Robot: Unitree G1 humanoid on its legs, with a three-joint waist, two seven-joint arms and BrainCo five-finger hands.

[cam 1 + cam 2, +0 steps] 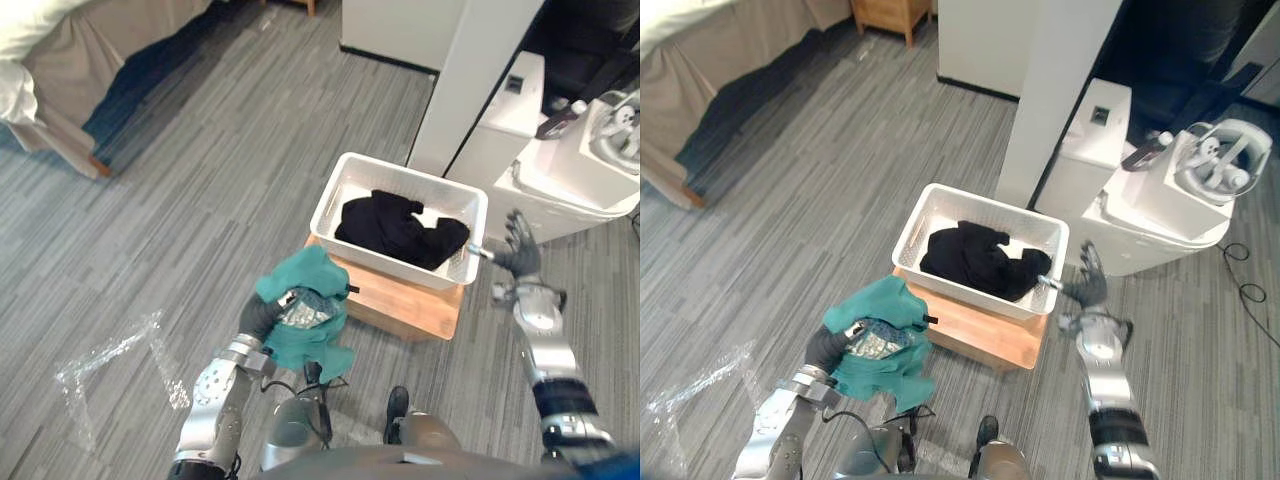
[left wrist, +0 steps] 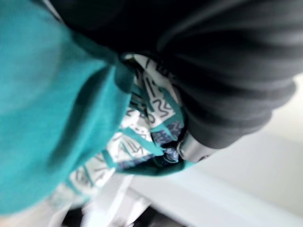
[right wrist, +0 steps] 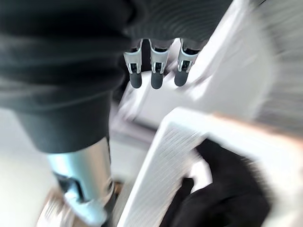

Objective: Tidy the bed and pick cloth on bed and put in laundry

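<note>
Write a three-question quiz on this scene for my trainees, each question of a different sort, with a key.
1. True or false: the white basket is empty.
2. What does the left hand hold? A. a teal cloth B. a pillow C. nothing
3. Fill in: the basket stands on a ___ stand.
Key: 1 false, a black garment lies in it; 2 A; 3 wooden.
</note>
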